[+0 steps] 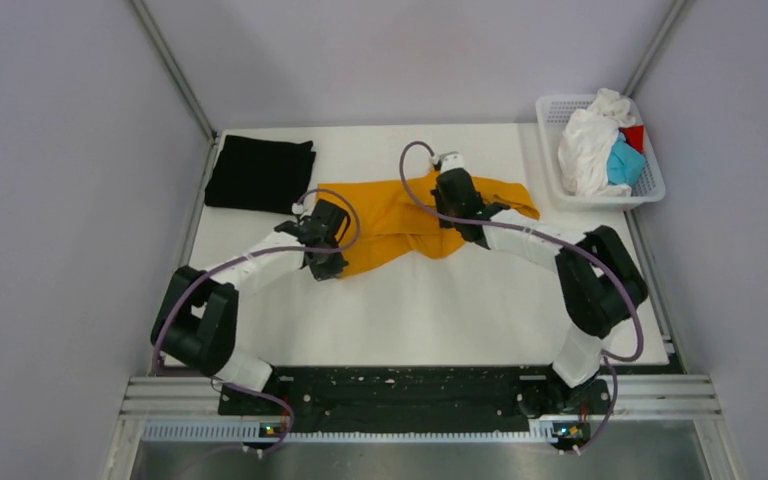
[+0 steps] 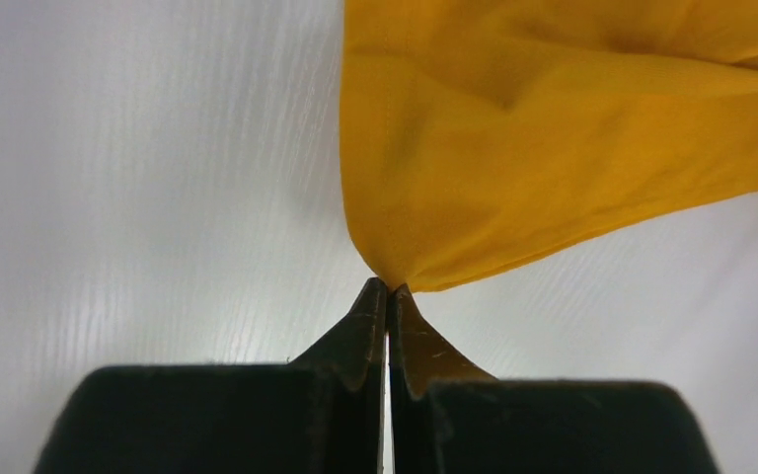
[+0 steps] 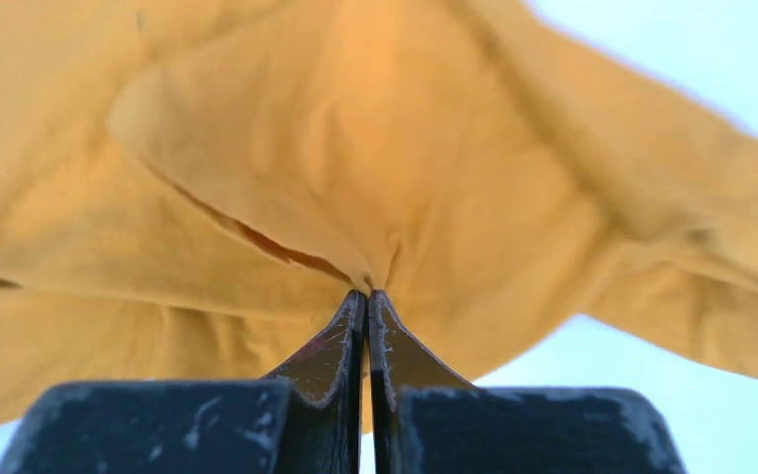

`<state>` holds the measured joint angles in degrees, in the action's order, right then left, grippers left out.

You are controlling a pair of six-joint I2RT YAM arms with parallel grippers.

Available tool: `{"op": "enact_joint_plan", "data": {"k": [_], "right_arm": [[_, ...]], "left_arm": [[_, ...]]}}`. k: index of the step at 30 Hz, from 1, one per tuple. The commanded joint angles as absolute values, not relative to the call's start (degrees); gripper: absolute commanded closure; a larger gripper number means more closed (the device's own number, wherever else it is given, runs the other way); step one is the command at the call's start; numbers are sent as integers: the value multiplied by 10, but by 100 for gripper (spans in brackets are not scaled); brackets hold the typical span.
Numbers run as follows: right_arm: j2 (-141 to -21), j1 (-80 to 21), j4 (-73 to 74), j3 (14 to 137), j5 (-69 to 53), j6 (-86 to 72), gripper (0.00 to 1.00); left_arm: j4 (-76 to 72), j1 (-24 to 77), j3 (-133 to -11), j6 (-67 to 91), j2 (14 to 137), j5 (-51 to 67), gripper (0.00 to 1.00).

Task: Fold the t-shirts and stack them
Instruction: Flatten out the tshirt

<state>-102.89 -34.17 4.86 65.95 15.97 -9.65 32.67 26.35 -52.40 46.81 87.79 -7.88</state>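
Note:
An orange-yellow t-shirt [image 1: 405, 222] lies crumpled across the middle of the white table [image 1: 420, 310]. My left gripper [image 1: 325, 262] is shut on the shirt's near-left corner [image 2: 395, 267]; in the left wrist view the cloth bunches right at the closed tips [image 2: 387, 286]. My right gripper [image 1: 452, 172] is shut on a pinch of the same shirt [image 3: 355, 197] near its far edge, with the fabric puckering at the tips [image 3: 367, 293]. A folded black t-shirt [image 1: 260, 173] lies flat at the far left of the table. White [image 1: 585, 150], light blue [image 1: 622, 163] and red [image 1: 634, 136] t-shirts sit heaped in the basket.
A white plastic mesh basket [image 1: 556, 108] stands at the table's far right corner. Grey walls and metal frame rails close in the table on the left, right and back.

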Motion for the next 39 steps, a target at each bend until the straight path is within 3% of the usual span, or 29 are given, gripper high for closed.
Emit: {"op": "enact_joint_plan", "data": {"k": [1, 7, 15, 20, 31, 39], "right_arm": [[-890, -315, -60, 648, 266, -100, 100], [-765, -254, -90, 648, 257, -83, 100], [-635, -250, -132, 701, 289, 23, 100], [-578, -250, -99, 781, 181, 40, 100], [-539, -250, 44, 994, -22, 21, 100], [-534, -250, 65, 1036, -38, 50, 100]], "left_arm": [[349, 262, -578, 459, 789, -142, 100], [327, 260, -633, 414, 672, -246, 100], [263, 260, -734, 322, 547, -343, 100], [188, 260, -794, 251, 499, -250, 100], [199, 260, -963, 174, 471, -103, 100], [199, 261, -1011, 154, 492, -115, 100]]}}
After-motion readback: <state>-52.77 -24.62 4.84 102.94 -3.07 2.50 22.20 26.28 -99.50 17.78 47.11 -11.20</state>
